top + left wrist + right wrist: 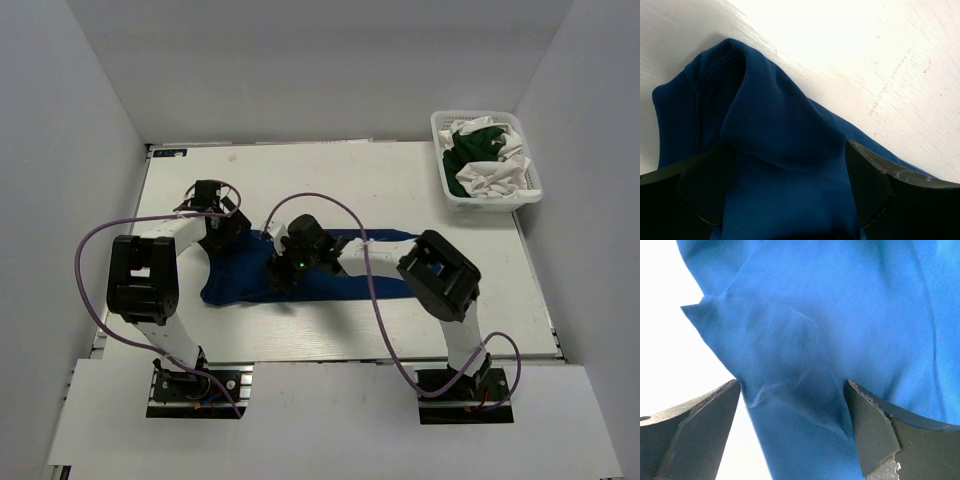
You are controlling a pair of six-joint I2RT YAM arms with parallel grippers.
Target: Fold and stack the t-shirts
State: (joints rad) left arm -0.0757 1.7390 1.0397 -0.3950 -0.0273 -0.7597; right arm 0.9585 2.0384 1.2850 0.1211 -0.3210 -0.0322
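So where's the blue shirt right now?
In the top view the blue t-shirt lies mid-table under the left claw and right claw, left of the basket.

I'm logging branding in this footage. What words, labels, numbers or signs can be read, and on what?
No readable text anywhere.
Blue t-shirt: plain cloth in every view, no print showing.
T-shirts in the basket: no lettering visible.
Dark strip at the table's far-left corner: too small to read.

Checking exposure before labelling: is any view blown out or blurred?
Left wrist: the table glares to near white, while the blue shirt stays dark. Right wrist: the table at left is washed out and the shirt's folds look slightly soft. Top external: evenly lit and sharp.
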